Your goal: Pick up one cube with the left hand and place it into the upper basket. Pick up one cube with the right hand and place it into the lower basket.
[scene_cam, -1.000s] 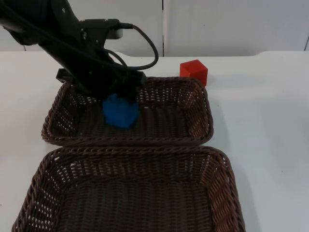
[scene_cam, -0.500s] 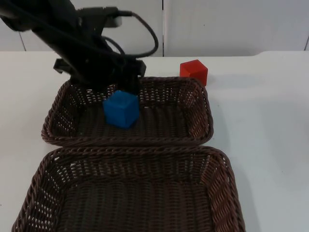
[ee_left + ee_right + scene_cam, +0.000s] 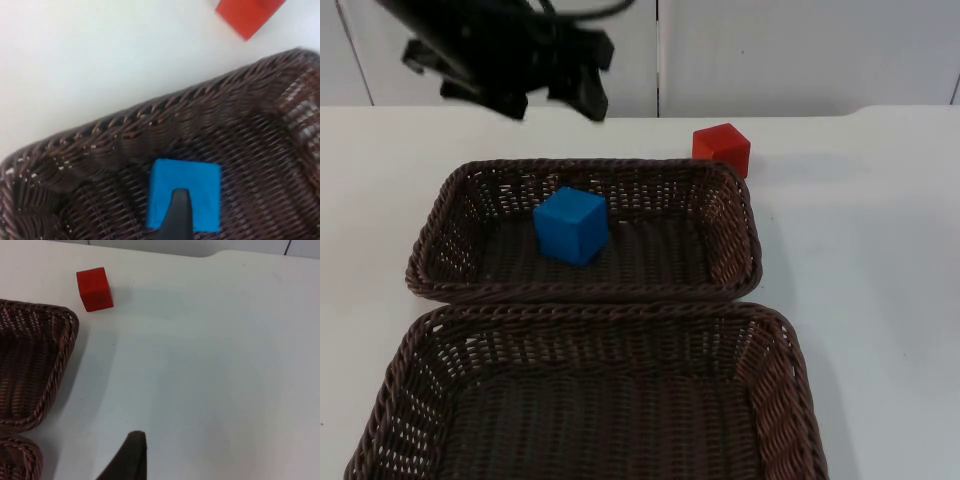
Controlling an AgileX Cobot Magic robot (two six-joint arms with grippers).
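Blue cube point(image 3: 571, 225): on upper basket point(image 3: 740, 235) floor, left of centre. Red cube point(image 3: 722, 148): on table point(image 3: 880, 250), at basket's 1 o'clock corner. Lower basket point(image 3: 790, 380). Left gripper point(image 3: 555, 95): above basket's 12 o'clock rim, jaws apart, holding nothing. Right gripper point(image 3: 131, 460): jaw state unclear.

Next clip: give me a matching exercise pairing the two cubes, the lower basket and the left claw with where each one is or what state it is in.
Things:
1. blue cube
2. red cube
3. lower basket
4. left claw

Places or states:
A. on the white table, just outside the upper basket's far right corner
B. raised above the far rim of the upper basket, holding nothing
C. resting on the floor of the upper basket
D. nothing inside it

Pairs: 1-C, 2-A, 3-D, 4-B
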